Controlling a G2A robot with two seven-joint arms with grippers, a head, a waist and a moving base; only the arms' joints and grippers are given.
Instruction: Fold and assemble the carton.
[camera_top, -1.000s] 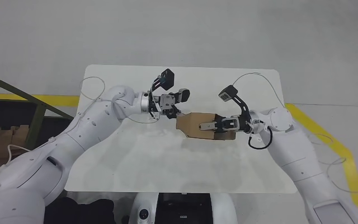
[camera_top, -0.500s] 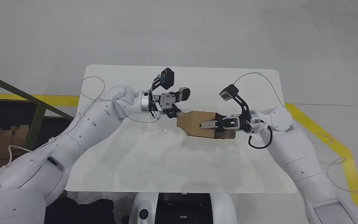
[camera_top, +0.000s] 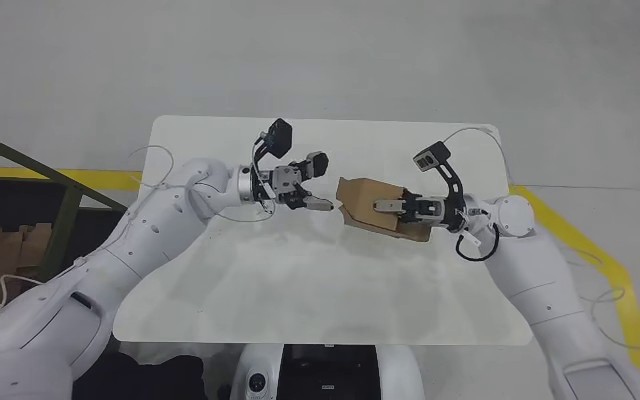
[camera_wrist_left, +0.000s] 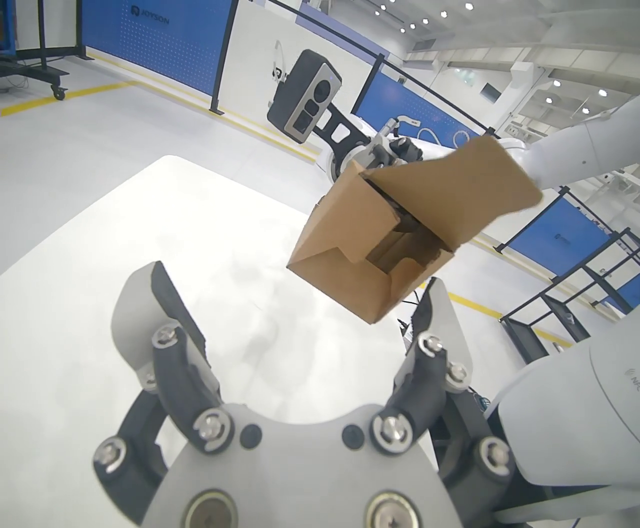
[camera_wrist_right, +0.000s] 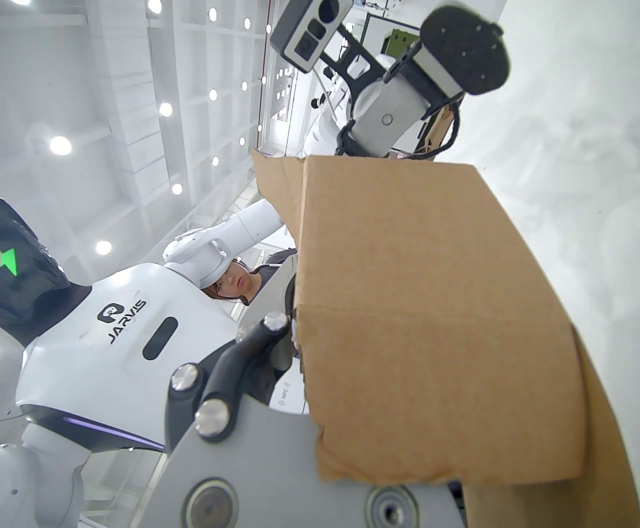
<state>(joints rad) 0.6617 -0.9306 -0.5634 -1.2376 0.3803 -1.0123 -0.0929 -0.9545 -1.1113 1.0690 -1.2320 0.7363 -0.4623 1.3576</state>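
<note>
A brown cardboard carton (camera_top: 365, 203) hangs well above the white table (camera_top: 300, 290), right of centre. My right gripper (camera_top: 392, 207) is shut on one of its walls, and one finger (camera_wrist_right: 272, 312) shows against the carton's side (camera_wrist_right: 430, 310). In the left wrist view the carton (camera_wrist_left: 350, 270) is tilted, its near end partly folded and one long flap (camera_wrist_left: 470, 190) standing open. My left gripper (camera_wrist_left: 292, 282) is open with nothing between its fingers, a short way left of the carton (camera_top: 308, 197) and apart from it.
The table's far edge (camera_top: 320, 118) and near edge (camera_top: 320, 343) bound the work area. Thin cables (camera_top: 160, 158) trail over the table's left corner and another (camera_top: 470, 135) at the far right. Bare tabletop lies in front of both arms.
The right arm has carried the carton to the right and slightly farther from me. The left gripper has drawn back to the left, so a gap now separates it from the carton.
</note>
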